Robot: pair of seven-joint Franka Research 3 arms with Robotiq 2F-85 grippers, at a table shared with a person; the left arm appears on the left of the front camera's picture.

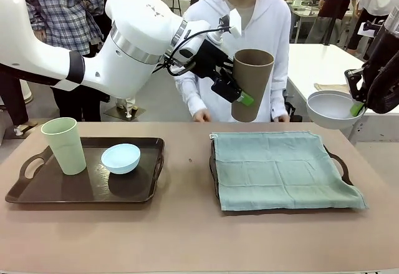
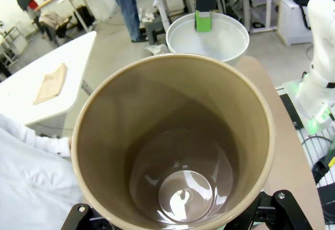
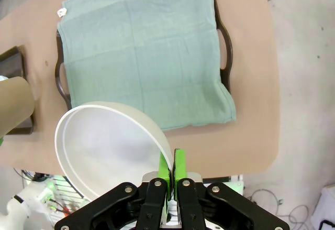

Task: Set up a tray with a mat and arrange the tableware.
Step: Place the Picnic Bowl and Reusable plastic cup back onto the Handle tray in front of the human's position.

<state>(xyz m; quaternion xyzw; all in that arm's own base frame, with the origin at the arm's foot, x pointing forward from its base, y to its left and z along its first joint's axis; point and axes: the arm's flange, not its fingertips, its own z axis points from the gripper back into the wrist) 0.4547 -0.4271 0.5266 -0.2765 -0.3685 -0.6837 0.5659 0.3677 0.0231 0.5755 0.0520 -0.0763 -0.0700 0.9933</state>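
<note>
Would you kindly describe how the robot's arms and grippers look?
The left arm is glossy white with rounded joints, a silver ring and looping black cables. The left gripper and right gripper are black, with green pads on the fingers.

Mat (image 1: pixel 283 169): spread flat over the right tray (image 1: pixel 340 165), its whole face bare and open from above.
Above the mat: brown tumbler (image 1: pixel 251 83), clamped in the left gripper (image 1: pixel 243 96), hangs high near the far left corner; white bowl (image 1: pixel 330 108), pinched at its rim by the right gripper (image 1: pixel 356 107), hangs off the far right side; clear air between them.
Centre strip: bare table (image 1: pixel 187 186) between the two trays, passable front to back.
Left tray (image 1: pixel 56 186): pale green tumbler (image 1: pixel 64 144) upright at left, light blue bowl (image 1: pixel 121 158) just beside it; near half bare.
Far edge: a person's hands (image 1: pixel 201 117) rest there, behind the mat.
</note>
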